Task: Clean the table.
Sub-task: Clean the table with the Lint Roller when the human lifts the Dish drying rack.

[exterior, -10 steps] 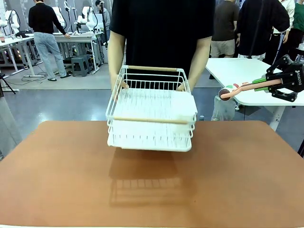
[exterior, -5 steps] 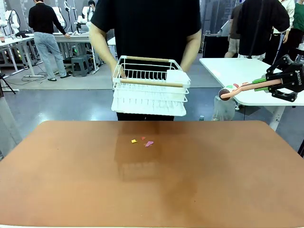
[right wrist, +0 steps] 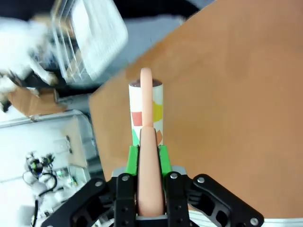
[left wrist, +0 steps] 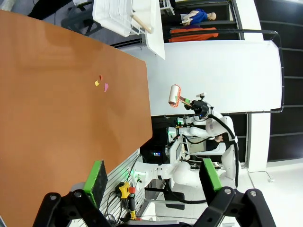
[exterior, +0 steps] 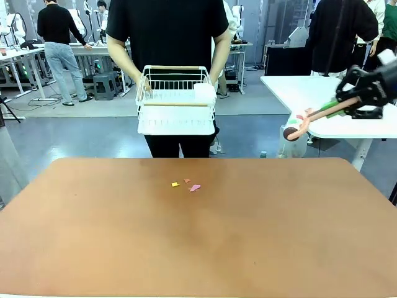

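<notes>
Moved since earlier: the person [exterior: 167, 31] is standing farther back from the desk [exterior: 298, 236] than half a second ago, carrying the white wire rack [exterior: 177, 99] away in both hands. My right hand [exterior: 338, 110] is staying at about the same height, and its roller [exterior: 296, 126] is tilting down more steeply.
Front view, desk: the reddish-brown top is stretching across the lower half. Three small coloured scraps [exterior: 187, 185] are lying close together, left of its middle and toward the far edge.
Front view, right hand: it is hovering off the desk's far right corner, in front of a white-topped table [exterior: 291, 87]. It is clamping the roller's pink handle, with the roll end pointing left and downward.
Left wrist view, left hand [left wrist: 154, 174]: my fingers are spreading wide with nothing between them, by the desk's edge. The scraps are lying well ahead and the rack is showing beyond the far edge. My other arm is holding the roller off the desk's side.
Right wrist view, right hand: my green pads are gripping the pink handle on both sides. The roll, white with coloured patches, is sticking out ahead over the desk's corner. The rack is showing blurred beyond.
</notes>
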`<move>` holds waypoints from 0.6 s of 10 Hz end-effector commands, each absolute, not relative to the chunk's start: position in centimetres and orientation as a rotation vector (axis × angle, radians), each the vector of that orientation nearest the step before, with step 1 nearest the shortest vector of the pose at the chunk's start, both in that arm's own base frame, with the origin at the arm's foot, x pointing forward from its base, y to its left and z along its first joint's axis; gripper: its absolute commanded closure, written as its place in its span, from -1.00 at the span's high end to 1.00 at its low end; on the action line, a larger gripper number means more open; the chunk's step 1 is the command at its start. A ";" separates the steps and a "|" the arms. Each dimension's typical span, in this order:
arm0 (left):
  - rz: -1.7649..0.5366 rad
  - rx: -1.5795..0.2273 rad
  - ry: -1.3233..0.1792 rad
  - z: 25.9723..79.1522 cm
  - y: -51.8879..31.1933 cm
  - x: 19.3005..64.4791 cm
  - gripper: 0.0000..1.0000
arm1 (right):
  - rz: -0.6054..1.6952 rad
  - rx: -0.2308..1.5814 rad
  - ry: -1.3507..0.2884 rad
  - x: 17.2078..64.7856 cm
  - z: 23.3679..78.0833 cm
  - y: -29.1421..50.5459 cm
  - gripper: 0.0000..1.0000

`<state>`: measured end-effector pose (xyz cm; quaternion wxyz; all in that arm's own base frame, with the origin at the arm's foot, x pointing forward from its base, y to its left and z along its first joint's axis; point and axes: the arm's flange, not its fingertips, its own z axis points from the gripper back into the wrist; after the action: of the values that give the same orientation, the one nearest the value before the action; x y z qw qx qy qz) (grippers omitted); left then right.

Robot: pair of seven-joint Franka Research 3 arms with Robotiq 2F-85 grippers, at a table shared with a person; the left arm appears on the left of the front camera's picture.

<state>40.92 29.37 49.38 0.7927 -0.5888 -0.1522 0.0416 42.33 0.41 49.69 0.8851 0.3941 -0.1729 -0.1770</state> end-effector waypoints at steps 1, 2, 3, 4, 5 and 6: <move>0.084 -1.292 -0.341 49.6 29.5 40.6 1.00 | -0.172 0.728 -0.310 48.8 49.8 3.8 -0.58; 0.084 -1.292 -0.341 49.6 29.5 40.6 1.00 | -0.096 0.713 -0.257 51.1 48.2 6.5 -0.58; 0.084 -1.292 -0.341 49.6 29.5 40.6 1.00 | -0.083 0.673 -0.223 53.2 45.6 9.1 -0.58; 0.084 -1.292 -0.341 49.6 29.5 40.6 1.00 | -0.079 0.637 -0.190 55.0 42.3 11.2 -0.58; 0.084 -1.292 -0.341 49.6 29.5 40.6 1.00 | -0.102 0.621 -0.160 56.3 40.1 12.1 -0.58; 0.084 -1.292 -0.341 49.6 29.5 40.6 1.00 | -0.111 0.645 -0.130 56.9 39.2 12.6 -0.58</move>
<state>40.89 29.43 49.39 0.7926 -0.5889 -0.1526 0.0420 55.67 12.93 38.06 0.9451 0.3171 -0.0634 -0.0472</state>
